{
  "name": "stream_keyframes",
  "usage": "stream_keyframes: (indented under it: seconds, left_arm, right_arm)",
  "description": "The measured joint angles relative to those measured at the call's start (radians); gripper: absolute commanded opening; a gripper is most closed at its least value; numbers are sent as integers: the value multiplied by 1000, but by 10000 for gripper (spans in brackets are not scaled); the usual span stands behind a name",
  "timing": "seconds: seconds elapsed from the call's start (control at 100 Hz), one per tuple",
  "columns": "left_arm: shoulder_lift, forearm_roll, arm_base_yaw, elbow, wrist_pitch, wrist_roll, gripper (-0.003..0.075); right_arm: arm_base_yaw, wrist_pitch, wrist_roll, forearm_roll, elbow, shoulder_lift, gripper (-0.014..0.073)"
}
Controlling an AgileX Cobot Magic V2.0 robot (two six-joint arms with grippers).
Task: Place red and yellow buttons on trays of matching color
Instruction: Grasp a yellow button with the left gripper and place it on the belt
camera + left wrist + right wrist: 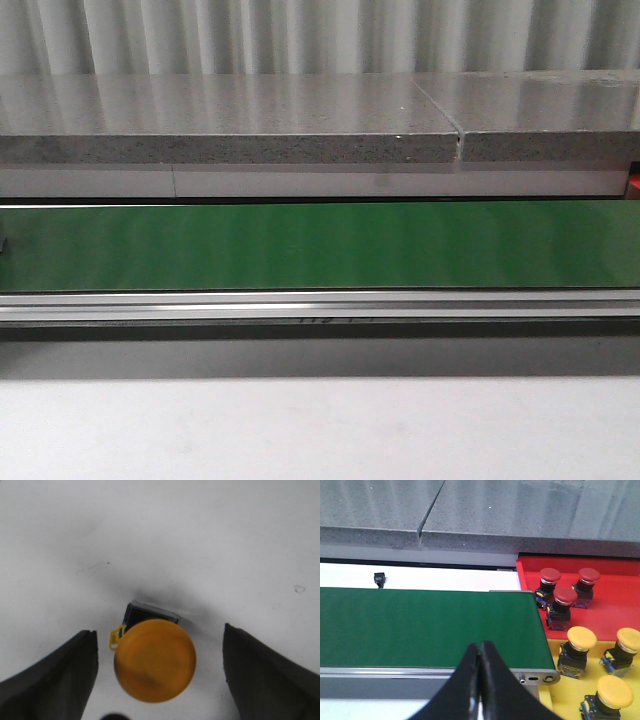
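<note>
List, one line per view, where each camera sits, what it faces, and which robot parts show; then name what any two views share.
Front view: faces forward over the white table to the green conveyor belt and grey slab; no arm shows.
Left wrist view: on the left arm, looking down at a yellow button between the open left gripper fingers.
Right wrist view: on the right arm, facing belt, red tray, yellow tray; right gripper shut.
Shared: front and right wrist views both show belt and slab.

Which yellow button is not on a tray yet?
The yellow button between the open left gripper's fingers, standing on the white table. The other three already sit on the yellow tray.
</note>
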Motion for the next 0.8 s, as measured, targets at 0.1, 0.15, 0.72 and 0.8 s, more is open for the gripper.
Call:
stream_keyframes:
  seconds: [0.1,0.15,0.72,0.8]
  left_arm:
    - [19,-4,0,0,-17,-1,512]
    - [26,-4,0,0,-24,-1,511]
    - [34,-4,0,-4,-51,-2,246]
    - [25,-4,0,-4,-40,5,240]
  right_arm:
    - [0,0,0,0,0,0,-88]
    - [0,0,0,0,0,0,-88]
    - [0,0,0,0,0,0,-88]
    - [0,0,0,0,0,0,-88]
